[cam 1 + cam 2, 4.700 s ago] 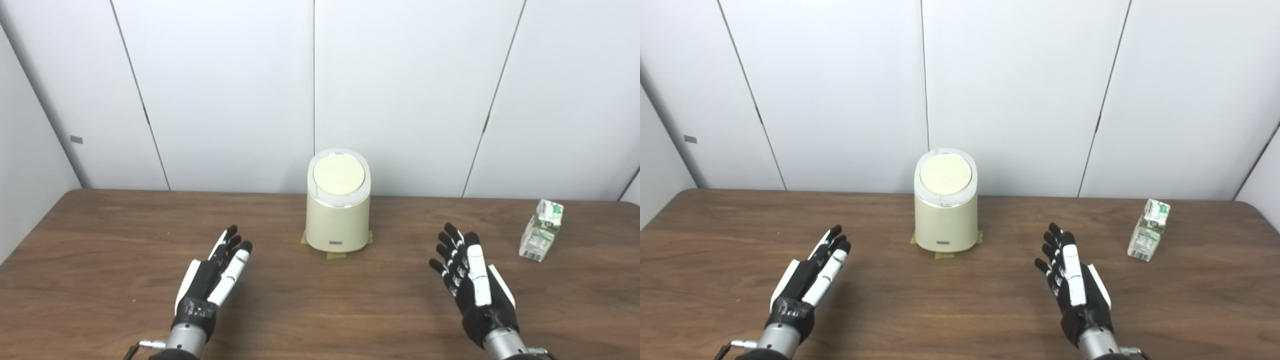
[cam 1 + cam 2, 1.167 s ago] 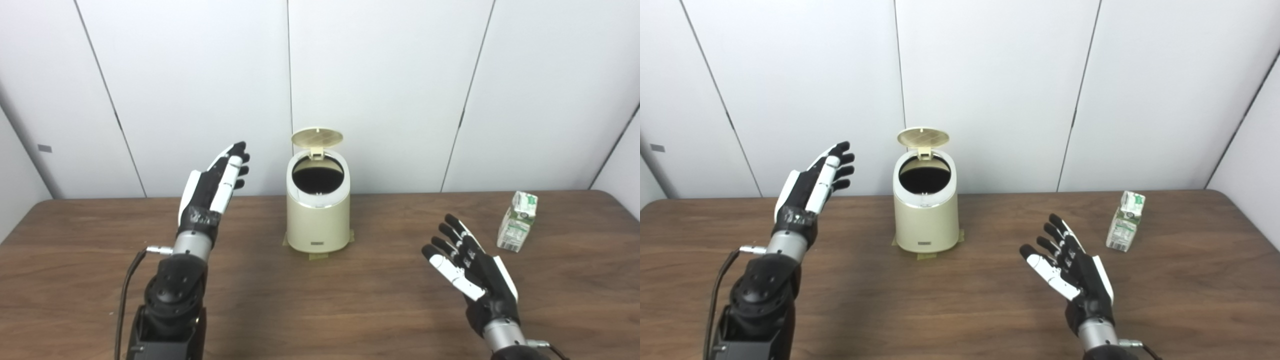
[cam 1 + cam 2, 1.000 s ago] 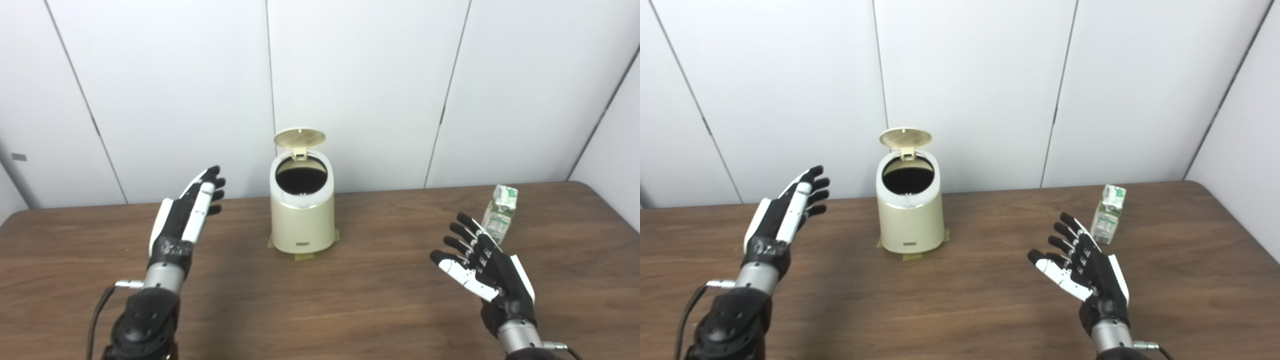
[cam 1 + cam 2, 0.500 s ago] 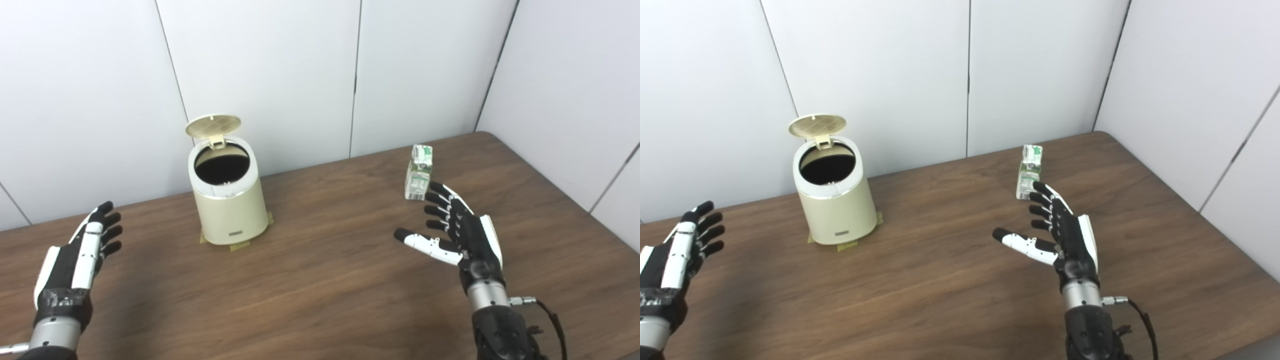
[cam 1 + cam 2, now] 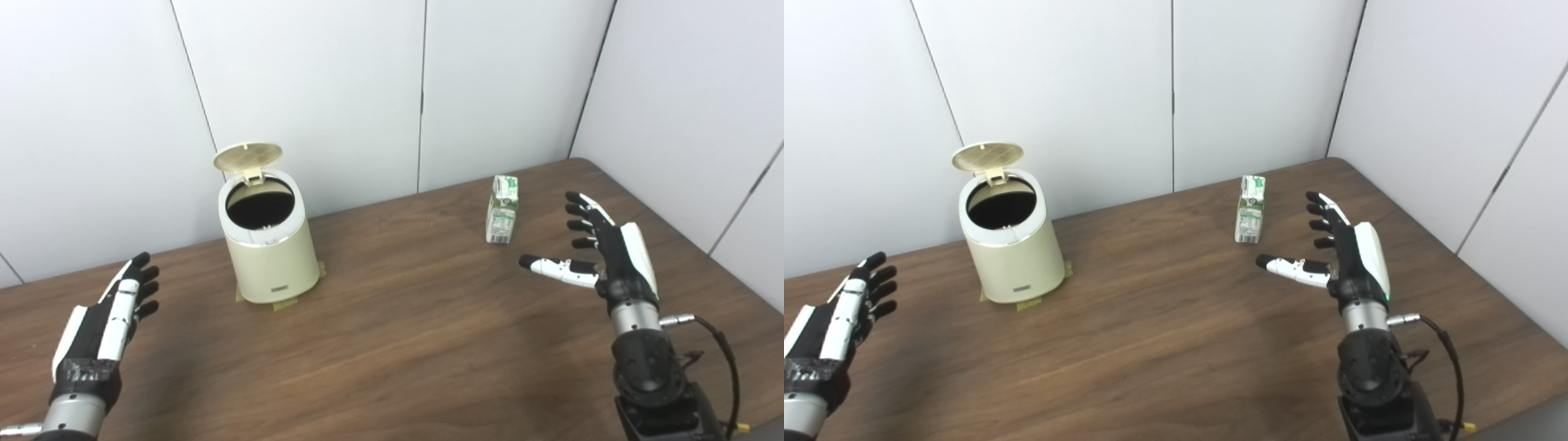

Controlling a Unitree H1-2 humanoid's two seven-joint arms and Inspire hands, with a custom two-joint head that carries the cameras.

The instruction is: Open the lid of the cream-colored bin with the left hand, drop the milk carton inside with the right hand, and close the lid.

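While my two hands hang over the table, this is what I count, every place given from the bin.

Bin: one cream-colored bin [image 5: 264, 254], upright on the table, with strips of tape [image 5: 285, 302] showing under its base.
Lid: one lid [image 5: 247, 156], tipped up at the bin's back rim; the mouth below it is dark and uncovered.
Carton: one milk carton [image 5: 501, 209], upright, well to the right of the bin and a little farther back, touching neither hand.
Hands: two, both mine, both empty.
Left hand: my left hand [image 5: 104, 324] is left of the bin and nearer to me, fingers stretched out and slightly apart.
Right hand: my right hand [image 5: 603, 252] is far right of the bin, just past the carton's right side, fingers spread and thumb pointing back toward the bin, with a gap between it and the carton.
Surface: one dark wood-grain table [image 5: 398, 343]; its rounded far corner lies beyond the carton.
Room: plain white wall panels [image 5: 306, 86] with thin dark seams stand behind the bin and along the right side.
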